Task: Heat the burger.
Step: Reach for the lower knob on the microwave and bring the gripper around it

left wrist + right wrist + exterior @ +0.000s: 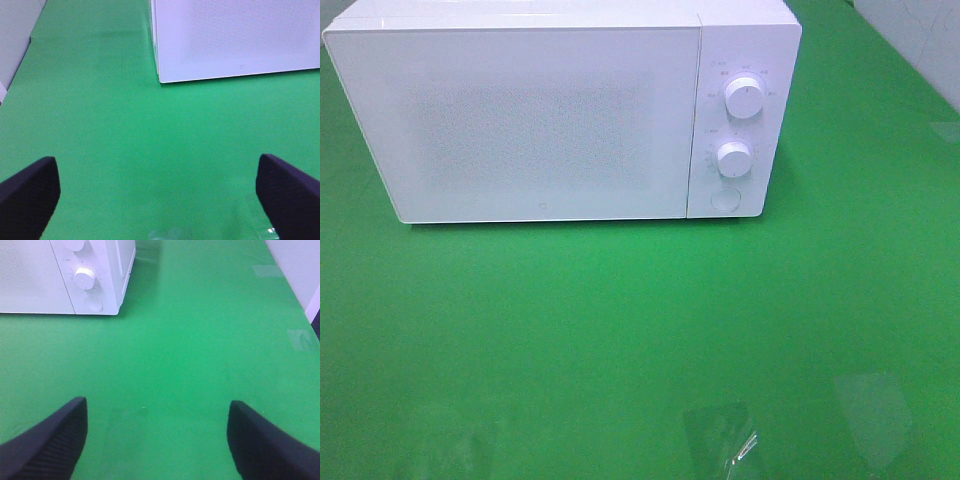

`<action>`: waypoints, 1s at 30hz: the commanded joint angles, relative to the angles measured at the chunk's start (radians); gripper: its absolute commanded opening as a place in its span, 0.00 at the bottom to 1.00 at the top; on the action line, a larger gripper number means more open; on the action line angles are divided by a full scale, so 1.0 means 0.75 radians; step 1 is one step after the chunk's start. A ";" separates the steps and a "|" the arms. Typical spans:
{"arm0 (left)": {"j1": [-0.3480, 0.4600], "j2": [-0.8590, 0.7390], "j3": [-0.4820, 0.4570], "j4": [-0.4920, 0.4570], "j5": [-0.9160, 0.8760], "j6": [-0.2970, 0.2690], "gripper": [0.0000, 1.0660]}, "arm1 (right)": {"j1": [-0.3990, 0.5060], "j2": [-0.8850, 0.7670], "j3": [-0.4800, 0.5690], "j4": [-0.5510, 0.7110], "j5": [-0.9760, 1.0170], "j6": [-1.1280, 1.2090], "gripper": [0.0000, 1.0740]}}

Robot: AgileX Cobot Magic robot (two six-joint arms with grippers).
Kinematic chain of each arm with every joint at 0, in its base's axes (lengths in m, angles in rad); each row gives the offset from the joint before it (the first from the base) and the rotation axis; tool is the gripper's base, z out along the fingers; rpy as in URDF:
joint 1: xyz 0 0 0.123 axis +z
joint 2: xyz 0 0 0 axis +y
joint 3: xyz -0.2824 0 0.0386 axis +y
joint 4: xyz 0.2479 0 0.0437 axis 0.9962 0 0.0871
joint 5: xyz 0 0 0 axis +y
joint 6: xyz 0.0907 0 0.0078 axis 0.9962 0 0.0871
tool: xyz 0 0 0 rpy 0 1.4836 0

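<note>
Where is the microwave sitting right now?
The white microwave stands at the back of the green table, left of centre in the high view, door shut.

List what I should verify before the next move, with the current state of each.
1. Microwave door shut: ok.
2. Burger located: cannot tell. No view shows it, and the door hides the inside.
3. Left gripper jaws apart, nothing between them: ok.
4. Right gripper jaws apart, nothing between them: ok.
5. Upper knob, lower knob and round button unobstructed: ok.
</note>
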 commanded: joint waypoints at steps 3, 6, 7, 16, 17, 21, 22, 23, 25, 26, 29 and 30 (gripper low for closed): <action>0.004 -0.032 0.004 -0.004 -0.003 0.001 0.95 | -0.008 -0.031 0.001 0.004 -0.015 -0.019 0.71; 0.004 -0.032 0.004 -0.003 -0.003 0.001 0.95 | -0.008 -0.031 0.001 0.004 -0.015 -0.019 0.71; 0.004 -0.032 0.004 -0.003 -0.003 0.001 0.95 | -0.008 -0.031 0.001 0.004 -0.015 -0.019 0.71; 0.004 -0.032 0.004 -0.003 -0.003 0.001 0.95 | -0.008 -0.031 0.001 0.004 -0.015 -0.019 0.71; 0.004 -0.032 0.004 -0.003 -0.003 0.001 0.95 | -0.008 -0.031 0.001 0.004 -0.015 -0.019 0.71; 0.004 -0.032 0.004 -0.003 -0.003 0.001 0.95 | -0.008 -0.031 0.001 0.004 -0.015 -0.019 0.71; 0.004 -0.032 0.004 -0.003 -0.003 0.001 0.95 | -0.008 -0.031 0.001 0.004 -0.015 -0.019 0.71; 0.004 -0.032 0.004 -0.003 -0.003 0.001 0.95 | -0.008 -0.031 0.001 0.004 -0.015 -0.019 0.71; 0.004 -0.032 0.004 -0.003 -0.003 0.001 0.95 | -0.004 -0.031 0.001 0.004 -0.015 -0.015 0.71; 0.004 -0.032 0.004 -0.003 -0.003 0.001 0.95 | -0.004 -0.031 0.001 0.004 -0.015 -0.015 0.71; 0.004 -0.032 0.004 -0.003 -0.003 0.001 0.95 | -0.004 -0.031 0.001 0.004 -0.015 -0.016 0.71; 0.004 -0.032 0.004 -0.003 -0.003 0.001 0.95 | -0.004 -0.031 0.001 0.004 -0.015 -0.016 0.71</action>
